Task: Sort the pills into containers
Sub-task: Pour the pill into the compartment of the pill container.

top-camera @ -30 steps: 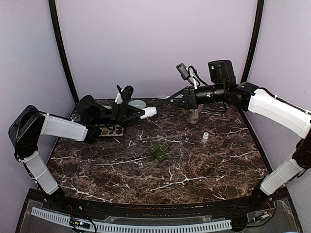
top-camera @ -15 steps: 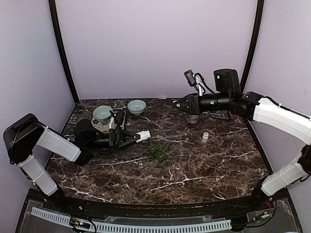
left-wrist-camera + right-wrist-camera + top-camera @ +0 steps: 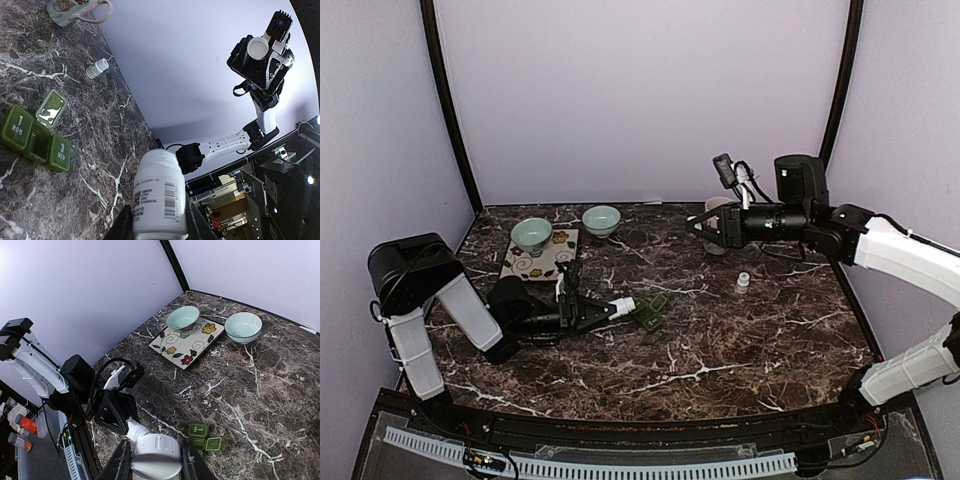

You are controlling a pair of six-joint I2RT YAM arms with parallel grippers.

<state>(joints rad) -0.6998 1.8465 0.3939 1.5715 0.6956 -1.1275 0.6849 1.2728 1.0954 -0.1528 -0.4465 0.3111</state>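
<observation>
My left gripper [image 3: 607, 309] clenches a white bottle [image 3: 159, 200] just left of the green containers [image 3: 648, 314] at frame center (1 lid up); my right gripper [image 3: 156, 462], upper right, grasps a white cap [image 3: 155, 450].

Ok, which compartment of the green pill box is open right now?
The middle compartment: its lid is flipped back, while the compartment marked 1 and the compartment marked 3 on either side are shut.
</observation>
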